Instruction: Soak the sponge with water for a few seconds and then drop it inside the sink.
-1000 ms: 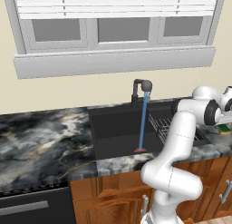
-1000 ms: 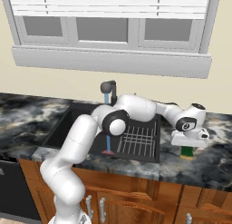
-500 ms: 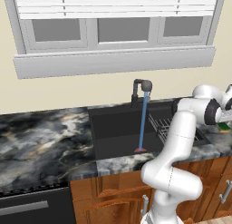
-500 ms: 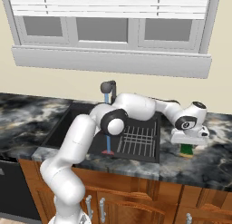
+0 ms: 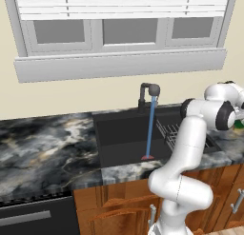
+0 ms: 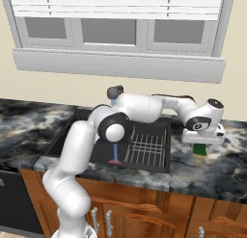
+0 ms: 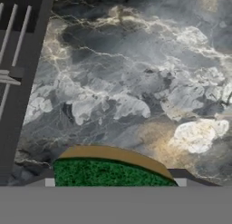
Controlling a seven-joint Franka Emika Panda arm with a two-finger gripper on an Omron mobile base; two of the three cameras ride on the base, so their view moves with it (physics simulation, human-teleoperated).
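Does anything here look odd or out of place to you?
Mostly the water: it runs from the faucet into the sink with nothing under it, while the sponge is off at the gripper over the counter right of the sink.

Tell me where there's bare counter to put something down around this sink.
Left of the sink the marble counter lies bare up to the wall. Right of the dish rack it is crowded: the gripper holds the sponge there, with open marble beyond it.
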